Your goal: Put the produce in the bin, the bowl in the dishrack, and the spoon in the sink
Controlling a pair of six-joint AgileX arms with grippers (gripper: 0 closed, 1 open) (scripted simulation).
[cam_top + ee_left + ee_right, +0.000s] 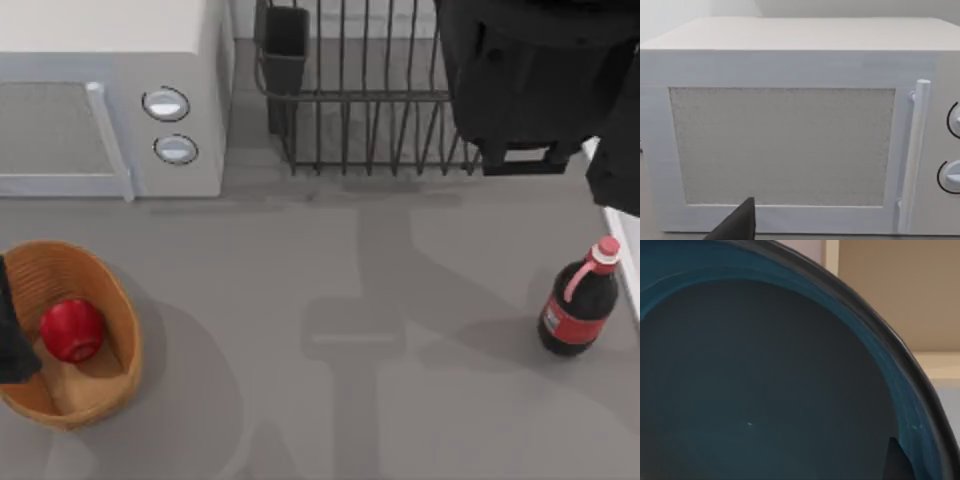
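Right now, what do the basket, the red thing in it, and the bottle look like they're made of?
The bin looks like woven wicker or cane: orange-tan, ribbed strands, matte. The produce inside it looks smooth and glossy, with a bright highlight, like fruit skin, though it is rendered. The bottle looks like dark shiny plastic or glass, with a red label and a red cap; which one, I cannot tell.

We see a plain grey surface crossed by soft, broad shadows under even light. At its far left corner stands a white microwave with a speckled door panel, an upright bar handle and two round knobs. In the right wrist view, a beige wall stands above a pale ledge.
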